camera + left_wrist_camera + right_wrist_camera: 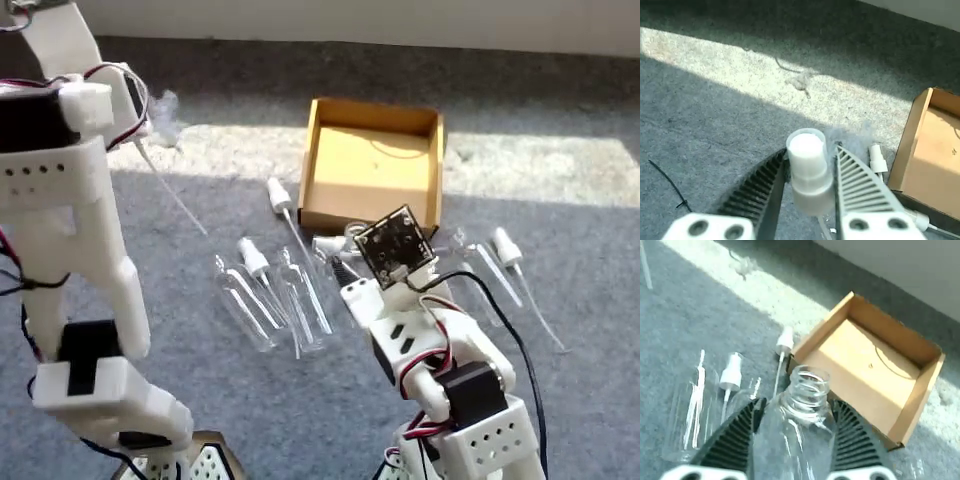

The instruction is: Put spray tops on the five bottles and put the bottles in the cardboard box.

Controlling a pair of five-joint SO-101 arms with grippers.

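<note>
L jaws on spray top point(807, 167), R jaws on bottle point(799, 427), box point(875, 372) nearby

grey carpet point(250, 400): seen as cloth, rough, matt | brown square cardboard box point(372, 116): paper board, matt, smooth inside | clear threaded-neck bottle point(795, 430): transparent plastic, glossy, glints noted | white cylindrical spray top point(807, 165): plastic, smooth, faintly shiny | black ribbed fingers point(762, 187): plastic, matt, grooved | white arm shells point(60, 200): plastic, matt

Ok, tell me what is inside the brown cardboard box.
Nothing lies in the brown cardboard box: I see just its bare floor, with a faint curved mark on it. In the high view, the box's near wall hides a strip of that floor.
</note>
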